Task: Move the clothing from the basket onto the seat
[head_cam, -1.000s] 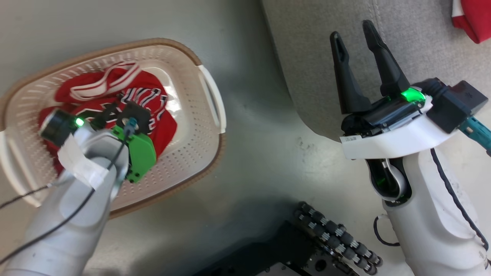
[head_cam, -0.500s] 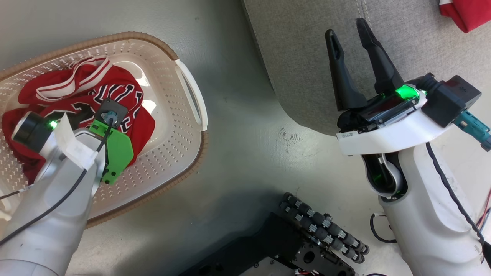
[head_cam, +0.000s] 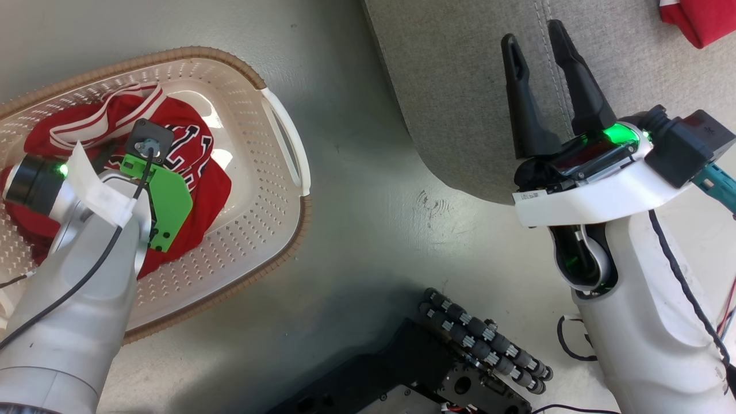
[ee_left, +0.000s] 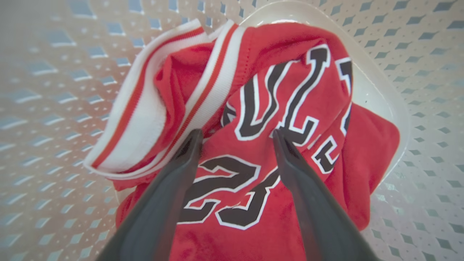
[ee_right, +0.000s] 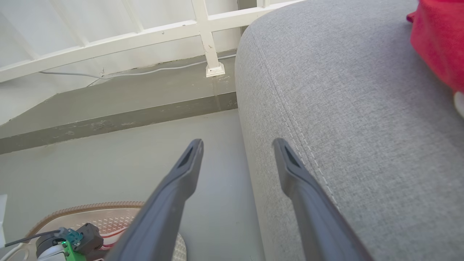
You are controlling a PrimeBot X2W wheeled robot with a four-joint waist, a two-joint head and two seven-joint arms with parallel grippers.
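The red jersey (ee_left: 275,108) with black-and-white "23" lettering and white trim lies crumpled in the cream perforated basket (head_cam: 261,230), which stands on the floor at the left. My left gripper (ee_left: 237,132) points down into the basket, open, with its fingertips either side of a fold of the jersey, at or just above the cloth. In the head view my left wrist (head_cam: 144,190) covers its fingers. My right gripper (head_cam: 532,31) hangs open and empty over the near edge of the grey seat (head_cam: 460,86). A second red garment (head_cam: 698,20) lies on the seat at the far right.
Grey floor (head_cam: 374,201) separates the basket and the seat. My black base with its rollers (head_cam: 483,345) sits at the bottom. A white railing (ee_right: 203,32) and a floor step (ee_right: 116,123) stand beyond the seat's corner.
The head camera has shifted, sliding the whole picture left. My left wrist has moved farther over the jersey in the basket. My right gripper has drifted slightly right and up, and both grippers stay open.
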